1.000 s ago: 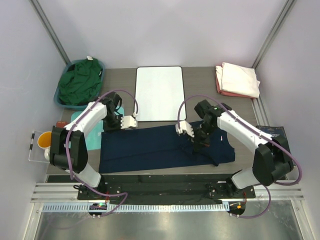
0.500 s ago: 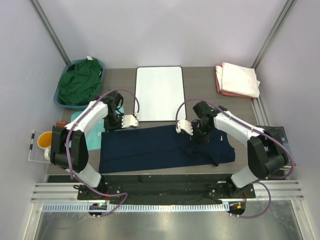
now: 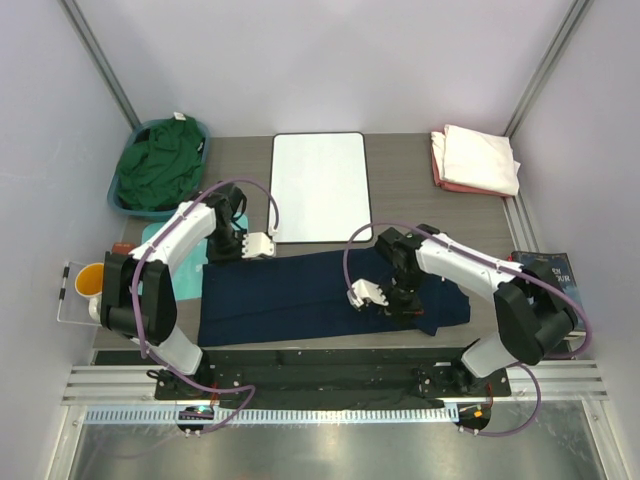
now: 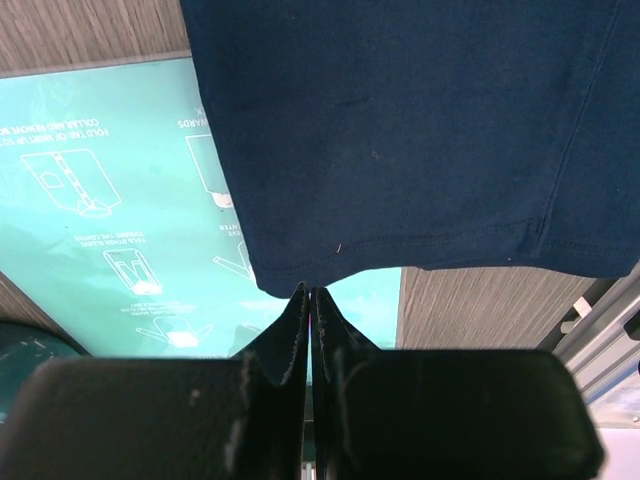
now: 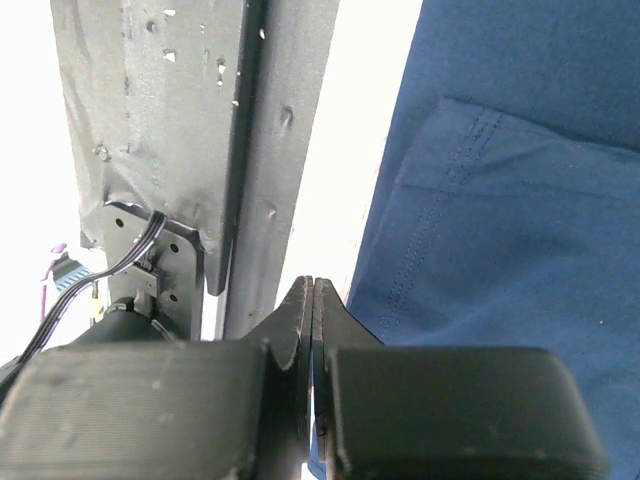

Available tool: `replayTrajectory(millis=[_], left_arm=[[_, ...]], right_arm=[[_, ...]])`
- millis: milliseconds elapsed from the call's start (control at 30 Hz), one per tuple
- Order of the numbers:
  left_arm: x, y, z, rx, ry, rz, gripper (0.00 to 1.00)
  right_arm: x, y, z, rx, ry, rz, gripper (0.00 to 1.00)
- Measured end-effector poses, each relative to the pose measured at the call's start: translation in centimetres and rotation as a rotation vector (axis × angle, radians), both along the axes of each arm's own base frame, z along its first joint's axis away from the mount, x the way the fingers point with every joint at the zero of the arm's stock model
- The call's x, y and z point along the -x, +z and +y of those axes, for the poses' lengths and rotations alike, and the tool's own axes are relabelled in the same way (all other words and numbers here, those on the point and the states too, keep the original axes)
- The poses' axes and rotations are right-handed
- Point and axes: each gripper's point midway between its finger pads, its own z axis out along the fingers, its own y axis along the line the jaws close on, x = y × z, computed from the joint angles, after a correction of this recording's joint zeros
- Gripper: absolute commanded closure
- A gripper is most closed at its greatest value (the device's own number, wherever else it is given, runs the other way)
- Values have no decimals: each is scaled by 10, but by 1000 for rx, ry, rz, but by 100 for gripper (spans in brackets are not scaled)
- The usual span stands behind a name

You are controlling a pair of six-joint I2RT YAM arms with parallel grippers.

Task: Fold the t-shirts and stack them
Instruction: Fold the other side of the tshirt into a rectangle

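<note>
From above, the navy shirt [image 3: 290, 295] is seen spread along the near part of the table between the arms. The green shirt [image 3: 160, 165] lies bundled in the bin [image 3: 201, 131] at far left, and the cream shirt [image 3: 482, 160] is laid on the pink shirt [image 3: 438, 165] at far right. The left gripper [image 3: 258, 244] is set at the navy shirt's far edge, the right gripper [image 3: 365, 295] over its right half. In the left wrist view the fingers [image 4: 280, 345] are pressed together, and the hem lies flat below their tips, above the mat [image 4: 100, 200]. In the right wrist view the fingers [image 5: 290, 325] are likewise closed, holding nothing, by a navy fold beside the near rail [image 5: 160, 150]. A lengthwise fold is judged to be still to come. It is best done if both grippers first pinch the shirt and then carry it level and together, so that the hem is laid straight.
</note>
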Motion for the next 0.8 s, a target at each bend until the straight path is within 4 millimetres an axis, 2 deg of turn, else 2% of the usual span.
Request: replayTrajectory(millis=[67, 167, 200, 233, 267, 333, 367, 400, 433, 467, 567, 633, 800], left_arm=[[0, 0, 0, -1, 3, -2, 100], [-4, 0, -1, 4, 18, -19, 98], [-8, 1, -2, 11, 36, -36, 94], [-12, 2, -4, 20, 52, -54, 84], [-18, 3, -7, 33, 65, -80, 61], [-28, 8, -11, 58, 85, -124, 57], [-32, 10, -14, 67, 99, -139, 67], [-34, 12, -15, 70, 97, -150, 94], [-36, 13, -16, 71, 96, -158, 100], [-37, 13, -17, 69, 93, -160, 100], [-37, 12, -17, 58, 71, -159, 100], [-36, 12, -18, 59, 51, -154, 100], [-32, 6, -20, 50, 9, -123, 100]], right_arm=[[-2, -1, -1, 6, -8, -16, 99], [-22, -1, -1, -1, -79, -85, 95], [-35, 2, 0, -9, -142, -107, 91], [-49, 6, 0, -17, -210, -136, 85], [-70, 11, 0, -30, -297, -178, 83], [-115, 25, -2, -65, -473, -270, 83], [-137, 32, -6, -79, -554, -311, 91], [-157, 38, -12, -90, -634, -343, 99], [-171, 40, -17, -97, -684, -364, 99], [-185, 40, -25, -96, -749, -381, 99], [-198, 31, -47, -49, -851, -384, 99], [-195, 22, -54, -12, -867, -365, 99], [-179, 2, -58, 63, -831, -282, 90]])
